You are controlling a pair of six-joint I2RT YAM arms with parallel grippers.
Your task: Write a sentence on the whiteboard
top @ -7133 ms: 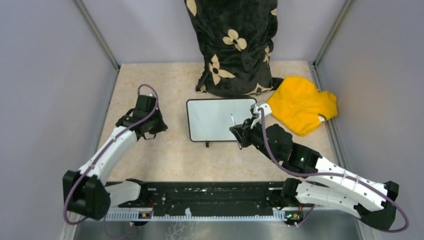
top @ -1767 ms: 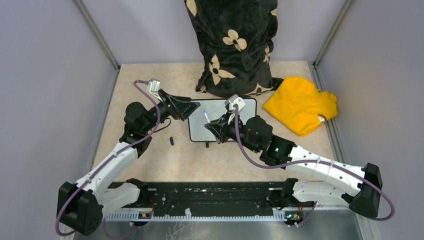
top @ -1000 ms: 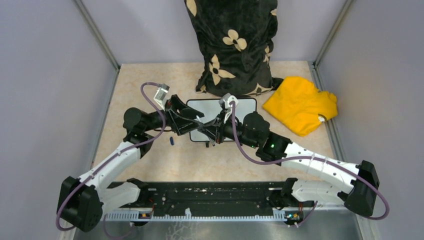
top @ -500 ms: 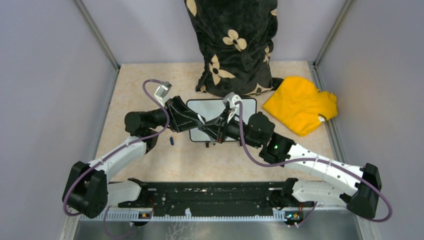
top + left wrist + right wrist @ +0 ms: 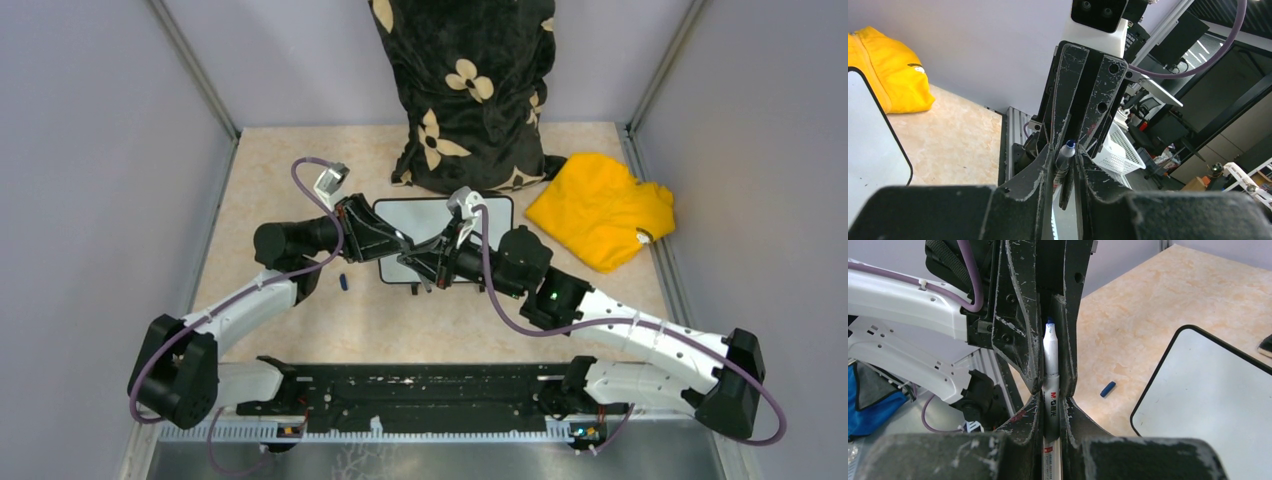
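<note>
While the right claw (image 5: 1050, 405) clamps the M&G marker (image 5: 1050, 360), left claw's (image 5: 1064, 160) closure is unclear.

Plain lavender-grey walls (image 5: 90, 150) enclose a beige marbled tabletop (image 5: 300, 160) — metal rails (image 5: 195, 70) run up the back corners

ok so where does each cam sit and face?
Top external: above and behind the bases, looking down on the table; both arms show, left pincer and right pincer tip to tip over the whiteboard.
Left wrist: looks along its own fingers at the right pincer; yellow cloth off left.
Right wrist: looks along its own fingers at the left pincer; blue cap beyond.
Shared: both wrist views show the marker.
</note>
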